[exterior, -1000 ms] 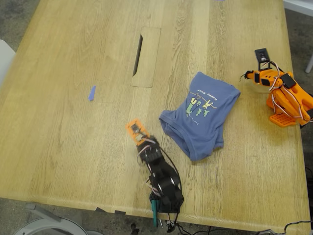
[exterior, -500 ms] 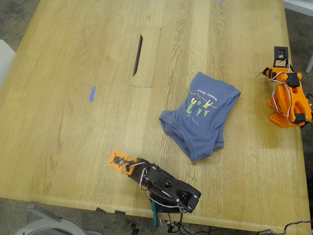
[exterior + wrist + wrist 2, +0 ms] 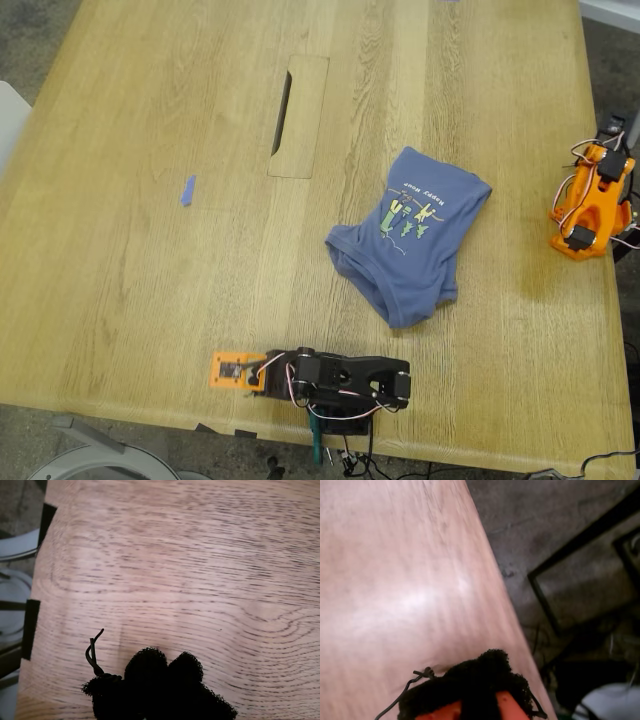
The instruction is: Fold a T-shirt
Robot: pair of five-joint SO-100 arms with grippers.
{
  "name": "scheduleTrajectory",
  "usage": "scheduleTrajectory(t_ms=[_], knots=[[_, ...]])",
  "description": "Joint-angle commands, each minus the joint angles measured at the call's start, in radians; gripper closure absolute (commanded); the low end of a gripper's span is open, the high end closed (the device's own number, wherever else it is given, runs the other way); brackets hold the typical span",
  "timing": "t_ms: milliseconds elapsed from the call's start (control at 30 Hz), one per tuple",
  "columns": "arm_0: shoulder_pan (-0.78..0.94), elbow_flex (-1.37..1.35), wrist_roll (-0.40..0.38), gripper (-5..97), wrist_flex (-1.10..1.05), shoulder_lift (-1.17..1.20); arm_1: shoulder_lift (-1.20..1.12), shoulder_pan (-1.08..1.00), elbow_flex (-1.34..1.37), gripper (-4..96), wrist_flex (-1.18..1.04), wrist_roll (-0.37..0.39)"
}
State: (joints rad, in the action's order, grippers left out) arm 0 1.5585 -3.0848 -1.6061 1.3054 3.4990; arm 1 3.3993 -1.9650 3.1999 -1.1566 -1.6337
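Swinging away from the T-shirt (image 3: 410, 235), both arms have pulled back over the last second. Nearest the camera, my first hand (image 3: 235, 370) has folded down flat along the worktop (image 3: 150, 250) edge, pointing toward the exterior view's left. It now sits well apart from the cloth. Its wrist view shows bare wood and, at the left, the worktop's edge with the floor beyond, with the two black pads (image 3: 145, 667) pressed together and nothing between them, so it is closed and empty.

Further in, the T-shirt lies right of centre in the exterior view. It is gathered into a compact bundle with the print facing up and the lower hem rumpled, and nothing touches it.

Beyond it, at the exterior view's right edge, my second hand (image 3: 612, 135) has tucked back over the worktop's rim. Its wrist view is blurred, and I cannot tell whether that hand (image 3: 490, 662) is shut.

I judge the folding finished or nearly so, with both arms retiring to rest.
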Motion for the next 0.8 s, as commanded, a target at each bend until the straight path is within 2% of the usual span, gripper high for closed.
scheduleTrajectory(t_ms=[0,100,200,233,467,767], knots=[[0.031,0.023,-0.018,92,0.025,0.112,0.006,-0.060,0.066,91.3,-0.055,0.020],[0.026,0.018,-0.055,92,0.100,0.112,0.006,-0.063,0.067,91.3,-0.097,0.044],[0.003,0.018,-0.156,92,0.123,0.109,0.006,-0.048,0.069,91.3,-0.094,0.067],[-0.002,0.018,-0.169,92,0.123,0.109,0.006,-0.044,0.069,91.3,-0.094,0.069],[-0.018,0.018,-0.213,92,0.123,0.109,0.006,0.034,0.069,90.1,-0.091,0.078],[-0.020,0.018,-0.218,92,0.123,0.109,0.006,0.037,0.069,91.2,-0.091,0.074]])
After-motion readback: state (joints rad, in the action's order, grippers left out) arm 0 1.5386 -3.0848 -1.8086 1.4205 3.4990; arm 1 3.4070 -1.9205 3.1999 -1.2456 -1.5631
